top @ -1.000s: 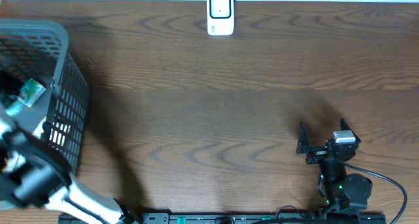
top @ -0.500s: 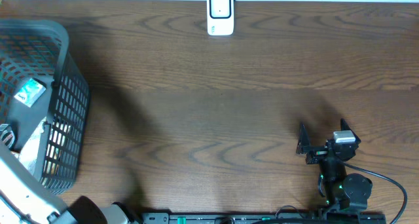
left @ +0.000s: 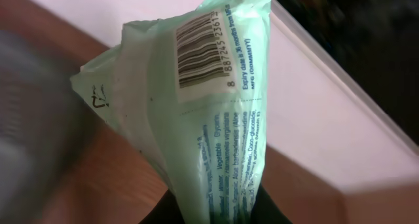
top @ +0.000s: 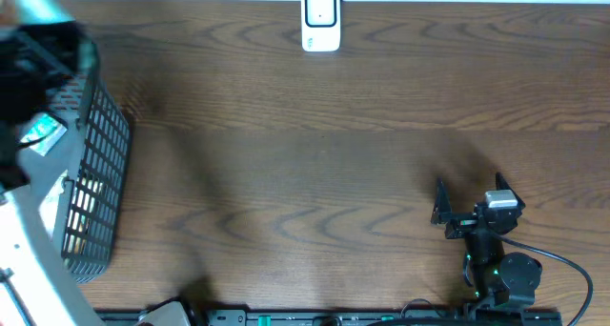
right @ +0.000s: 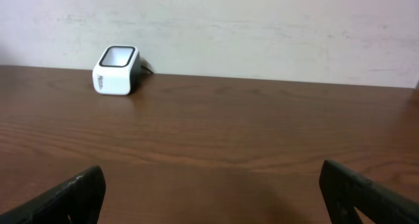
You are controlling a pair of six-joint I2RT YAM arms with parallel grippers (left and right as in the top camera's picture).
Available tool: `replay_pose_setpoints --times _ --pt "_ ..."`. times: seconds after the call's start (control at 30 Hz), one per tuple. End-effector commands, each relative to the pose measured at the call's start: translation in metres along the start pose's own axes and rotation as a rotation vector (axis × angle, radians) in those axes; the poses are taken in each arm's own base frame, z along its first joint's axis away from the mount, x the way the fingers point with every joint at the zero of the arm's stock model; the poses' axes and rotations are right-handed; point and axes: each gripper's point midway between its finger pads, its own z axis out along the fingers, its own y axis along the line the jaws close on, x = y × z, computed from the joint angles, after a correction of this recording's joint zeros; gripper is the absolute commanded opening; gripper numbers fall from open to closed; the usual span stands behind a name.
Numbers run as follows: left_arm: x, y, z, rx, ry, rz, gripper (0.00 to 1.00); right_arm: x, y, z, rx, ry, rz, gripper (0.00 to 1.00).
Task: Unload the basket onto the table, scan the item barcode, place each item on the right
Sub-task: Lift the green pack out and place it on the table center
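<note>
Presently, a green barcoded pouch (left: 209,119) is clamped by the left hand (left: 216,214); the right hand (top: 467,191) is held apart. One packet (top: 43,133) is seen in the left-edge basket (top: 95,173).

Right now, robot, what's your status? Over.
Left gripper shut on green packet, barcode showing. Right gripper open, empty. Scanner far side, nothing seen blocking.

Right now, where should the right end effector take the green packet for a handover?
On the green packet, likely the crumpled flap left of the barcode, coming from that side: the left end effector pinches the bottom end, and the label must stay uncovered.
</note>
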Motion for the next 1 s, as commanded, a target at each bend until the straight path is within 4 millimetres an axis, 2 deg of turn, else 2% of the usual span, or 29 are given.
replay_pose_setpoints --times 0.0,0.1,0.13,0.2,0.33,0.47,0.53,0.7,0.83,0.97 --pt "0.026 -0.033 0.029 0.096 0.109 0.086 0.08 0.000 -0.002 0.000 0.008 -0.001 0.014 0.99" --pt "0.052 -0.047 0.061 0.101 0.202 0.116 0.07 0.000 -0.002 0.000 0.008 -0.001 0.014 0.99" --pt "0.070 -0.053 0.081 0.102 0.260 0.131 0.07 0.000 -0.002 0.000 0.008 -0.001 0.014 0.99" --pt "0.090 -0.062 0.099 0.116 0.327 0.144 0.07 0.000 -0.002 0.000 0.008 -0.001 0.014 0.99" --pt "0.144 -0.078 0.142 0.146 0.492 0.169 0.08 0.000 -0.002 0.000 0.008 -0.001 0.014 0.99" --pt "0.201 -0.080 0.182 0.124 0.643 0.191 0.07 0.000 -0.002 0.000 0.008 -0.001 0.014 0.99" --pt "0.238 -0.073 0.207 0.074 0.723 0.217 0.07 0.000 -0.002 0.000 0.008 -0.001 0.014 0.99" --pt "0.301 -0.061 0.239 0.015 0.856 0.251 0.08 0.000 -0.002 0.000 0.008 -0.001 0.014 0.99" --pt "0.347 -0.058 0.257 -0.001 0.941 0.266 0.08 0.000 -0.002 0.000 0.008 -0.001 0.014 0.99" --pt "0.377 -0.060 0.265 0.005 0.986 0.294 0.34 0.000 -0.002 0.000 0.008 -0.001 0.014 0.99"
